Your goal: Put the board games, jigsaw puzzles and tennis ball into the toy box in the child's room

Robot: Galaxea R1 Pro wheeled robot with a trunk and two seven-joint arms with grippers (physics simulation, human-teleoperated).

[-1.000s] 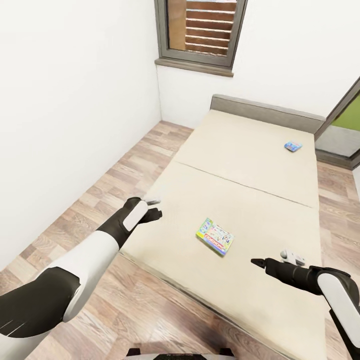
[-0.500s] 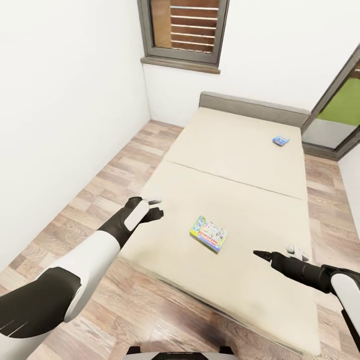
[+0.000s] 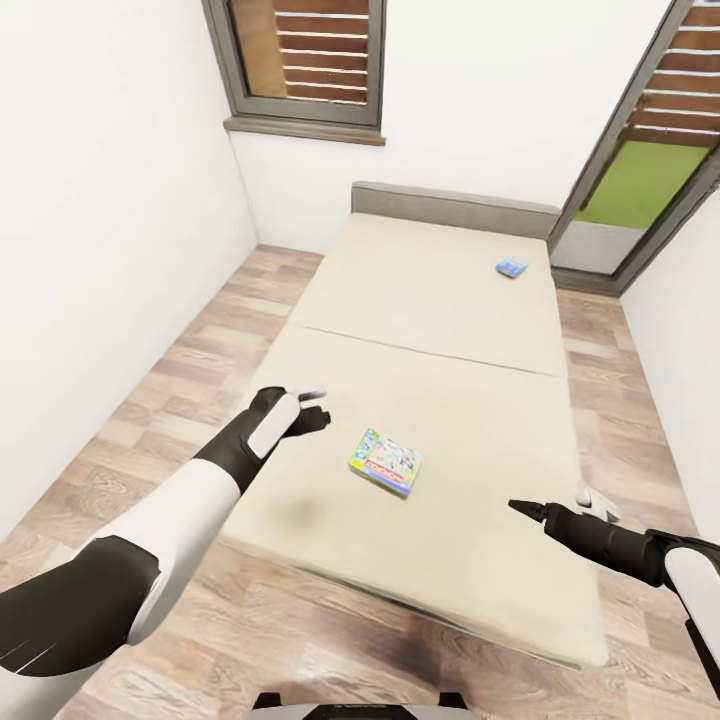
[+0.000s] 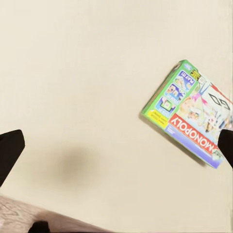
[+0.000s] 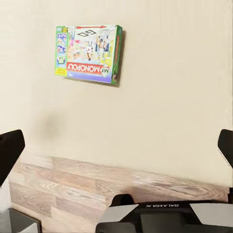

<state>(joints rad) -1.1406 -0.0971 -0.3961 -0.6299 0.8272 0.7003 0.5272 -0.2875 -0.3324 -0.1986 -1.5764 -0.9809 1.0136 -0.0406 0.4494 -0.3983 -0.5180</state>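
Note:
On the beige bed point(image 3: 470, 330) lie two board games. The multicoloured Monopoly box point(image 3: 385, 463) point(image 4: 191, 119) point(image 5: 90, 53) rests flat near the bed's near end. A small blue box point(image 3: 511, 268) sits close to the grey headboard. My left gripper point(image 3: 312, 405) point(image 4: 116, 148) hovers open over the mattress, just left of the Monopoly box. My right gripper point(image 3: 556, 503) point(image 5: 116, 145) is open too, above the bed's near right part, well right of that box. Neither holds anything. The table, toy box, jigsaw puzzles and tennis ball are out of view.
A white wall point(image 3: 90, 230) runs along the left, with a strip of wood floor point(image 3: 190, 380) between it and the bed. A window point(image 3: 300, 55) is above the headboard and a glass door point(image 3: 640, 170) stands at the back right. My base point(image 5: 160, 213) stands at the bed's foot.
The camera has swung, so the bed and both boxes sit further left in the picture and more of the door has come into view. Both arms keep their pose, grippers still open.

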